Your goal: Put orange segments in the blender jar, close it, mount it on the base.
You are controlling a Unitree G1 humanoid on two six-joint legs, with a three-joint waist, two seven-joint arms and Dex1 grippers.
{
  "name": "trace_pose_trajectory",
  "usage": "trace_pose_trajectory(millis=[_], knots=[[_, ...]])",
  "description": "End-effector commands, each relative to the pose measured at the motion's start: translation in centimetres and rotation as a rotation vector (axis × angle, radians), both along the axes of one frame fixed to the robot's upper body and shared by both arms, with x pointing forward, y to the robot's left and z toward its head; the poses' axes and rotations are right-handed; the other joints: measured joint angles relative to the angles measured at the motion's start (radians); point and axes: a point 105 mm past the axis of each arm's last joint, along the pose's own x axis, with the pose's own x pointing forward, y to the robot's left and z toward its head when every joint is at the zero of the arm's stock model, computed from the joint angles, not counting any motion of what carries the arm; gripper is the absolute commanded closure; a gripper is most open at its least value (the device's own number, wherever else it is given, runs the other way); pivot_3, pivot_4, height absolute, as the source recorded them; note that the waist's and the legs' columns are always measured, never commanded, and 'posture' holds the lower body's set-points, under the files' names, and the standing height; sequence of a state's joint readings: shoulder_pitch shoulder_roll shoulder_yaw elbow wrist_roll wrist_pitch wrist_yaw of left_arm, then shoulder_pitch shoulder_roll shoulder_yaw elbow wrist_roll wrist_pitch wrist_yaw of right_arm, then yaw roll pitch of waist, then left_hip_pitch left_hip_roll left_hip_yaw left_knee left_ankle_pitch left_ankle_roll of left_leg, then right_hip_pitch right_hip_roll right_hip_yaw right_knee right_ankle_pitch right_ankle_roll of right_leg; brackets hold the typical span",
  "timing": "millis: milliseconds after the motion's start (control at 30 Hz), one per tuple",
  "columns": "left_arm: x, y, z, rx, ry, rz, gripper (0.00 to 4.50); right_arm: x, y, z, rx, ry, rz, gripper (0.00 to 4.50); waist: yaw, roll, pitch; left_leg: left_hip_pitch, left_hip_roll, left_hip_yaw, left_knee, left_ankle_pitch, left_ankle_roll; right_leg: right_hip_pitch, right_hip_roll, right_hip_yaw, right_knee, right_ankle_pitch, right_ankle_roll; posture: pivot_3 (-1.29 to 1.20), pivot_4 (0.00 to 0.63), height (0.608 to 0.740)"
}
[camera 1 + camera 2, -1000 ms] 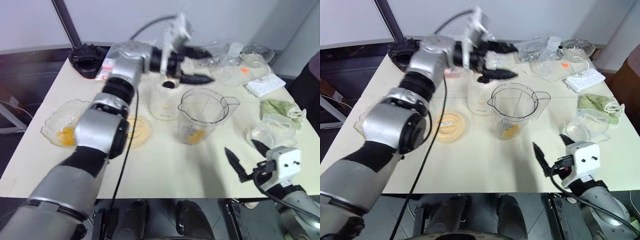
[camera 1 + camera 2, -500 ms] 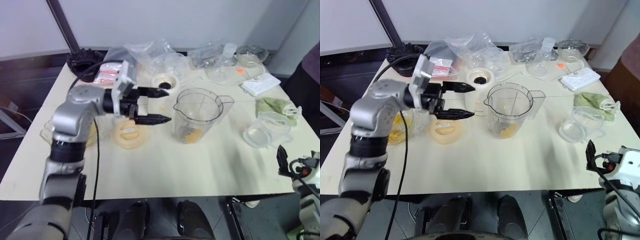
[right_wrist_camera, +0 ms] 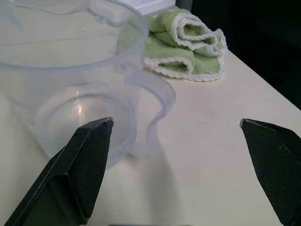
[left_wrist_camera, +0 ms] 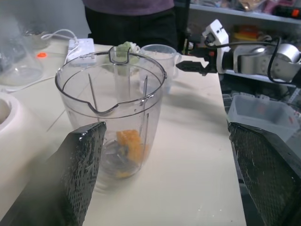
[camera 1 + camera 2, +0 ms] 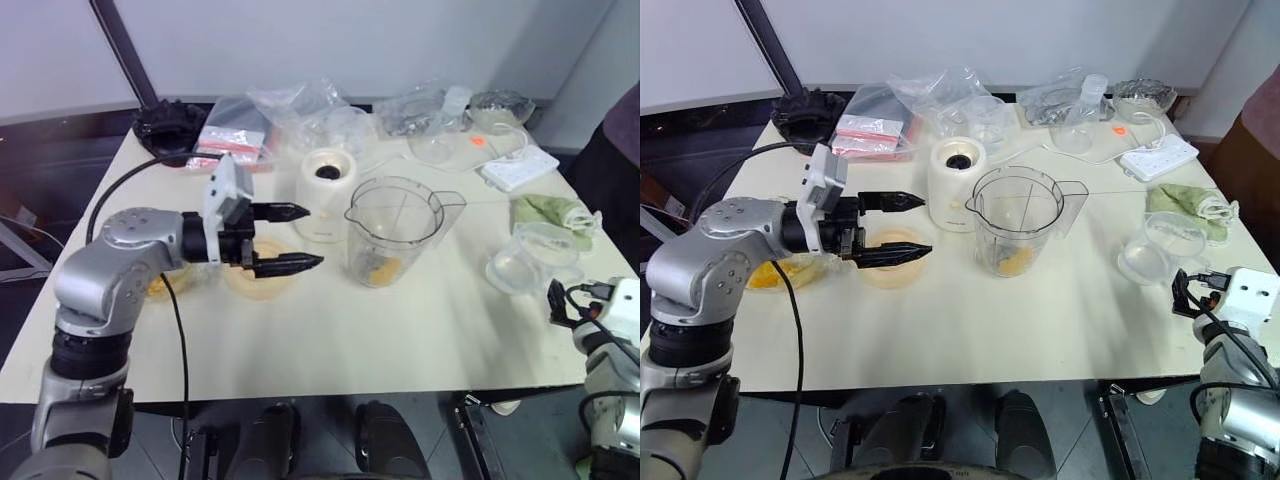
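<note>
We noted the blender jar (image 5: 396,232) upright mid-counter (image 5: 330,330), segments (image 4: 129,143) inside, right of the base (image 5: 326,193). Left gripper (image 5: 294,238) spread, empty. We judged the jar light, rigid, slippery (take its far-right handle). Right gripper (image 3: 178,165) spread, empty.

blender jar (image 5: 396,228) right of base (image 5: 325,192) — segments (image 4: 129,143) inside
</note>
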State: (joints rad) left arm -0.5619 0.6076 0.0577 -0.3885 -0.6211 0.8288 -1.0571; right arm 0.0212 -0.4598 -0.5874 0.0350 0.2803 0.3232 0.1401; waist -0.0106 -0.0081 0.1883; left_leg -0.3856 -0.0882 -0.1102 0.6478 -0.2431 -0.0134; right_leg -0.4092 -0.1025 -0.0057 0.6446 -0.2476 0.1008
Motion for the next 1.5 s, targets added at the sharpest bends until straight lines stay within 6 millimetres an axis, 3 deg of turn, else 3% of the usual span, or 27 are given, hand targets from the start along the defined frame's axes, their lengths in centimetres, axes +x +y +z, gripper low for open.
trace_pose_trajectory(millis=[33,267,533,633,867,1100,1167,1300,1433,1500], knots=[[-0.8,0.0,1.3,-0.013,-0.048,-0.003,0.19,0.5,-1.1,1.4,-0.052,-0.037,-0.025,0.00,0.000,0.000,0.000,0.000,0.000,0.000,0.000,0.000,0.000,0.000,0.000,0.000,0.000,0.000,0.000,0.00,0.150,0.740],[-1.7,0.1,1.2,-0.001,-0.025,-0.030,0.19,1.4,-1.9,0.7,-0.057,-0.025,-0.032,0.00,-0.003,0.000,0.000,0.001,0.001,0.000,-0.001,0.000,0.000,0.000,0.001,0.000,0.000,0.000,0.000,0.00,0.150,0.740],[-2.1,0.6,0.7,0.031,0.007,-0.034,0.19,4.0,-2.6,-1.0,-0.032,-0.001,-0.012,0.00,-0.008,0.000,0.001,0.001,0.001,0.002,-0.001,0.000,0.000,0.000,0.001,0.001,0.000,0.000,0.000,0.00,0.150,0.740],[-2.6,1.3,0.2,0.071,0.023,-0.042,0.11,4.4,-2.7,-1.2,-0.037,-0.003,0.000,0.87,-0.010,0.000,0.001,0.001,0.001,0.002,-0.002,0.000,0.000,0.000,0.001,0.001,0.000,0.000,0.000,0.00,0.150,0.740],[-2.4,2.1,0.3,0.074,0.028,-0.009,0.11,4.8,-2.8,-1.4,-0.036,-0.016,0.016,4.45,-0.002,0.000,0.001,0.000,0.000,0.002,-0.001,0.000,0.000,0.001,0.000,0.001,-0.003,0.000,0.000,0.00,0.150,0.740],[-2.1,2.6,0.3,0.089,0.027,-0.002,0.11,5.0,-3.3,-1.8,-0.029,-0.020,0.007,4.45,-0.007,0.000,0.001,0.000,0.001,0.002,-0.004,-0.001,0.001,0.001,0.001,0.001,-0.007,0.000,0.000,0.00,0.150,0.740],[-2.0,2.9,0.5,0.089,0.030,0.002,0.11,5.5,-2.9,-0.7,-0.074,-0.039,0.050,4.45,-0.006,0.000,0.001,-0.001,0.000,0.002,-0.003,-0.001,0.001,0.001,0.001,0.001,-0.008,0.000,0.000,0.00,0.150,0.740],[-1.5,3.8,0.9,0.092,0.030,0.024,0.11,7.3,-0.9,4.7,-0.221,-0.131,0.191,4.45,-0.011,0.003,0.003,-0.002,0.000,0.002,-0.003,-0.001,0.001,0.000,0.001,0.001,-0.009,0.001,0.001,0.00,0.150,0.740],[-0.9,4.5,1.2,0.101,0.020,0.038,0.11,8.6,1.4,11.5,-0.286,-0.237,0.289,4.45,-0.010,0.009,0.007,-0.004,0.000,0.002,-0.004,-0.001,0.001,-0.002,0.001,0.001,-0.009,0.002,0.002,0.00,0.150,0.740],[-0.5,4.4,1.3,0.105,0.011,0.036,0.11,9.4,3.8,15.3,-0.316,-0.291,0.379,4.45,-0.010,0.009,0.007,-0.005,0.001,0.002,-0.004,-0.001,0.001,-0.004,0.001,0.001,-0.009,0.003,0.004,0.00,0.150,0.740]])
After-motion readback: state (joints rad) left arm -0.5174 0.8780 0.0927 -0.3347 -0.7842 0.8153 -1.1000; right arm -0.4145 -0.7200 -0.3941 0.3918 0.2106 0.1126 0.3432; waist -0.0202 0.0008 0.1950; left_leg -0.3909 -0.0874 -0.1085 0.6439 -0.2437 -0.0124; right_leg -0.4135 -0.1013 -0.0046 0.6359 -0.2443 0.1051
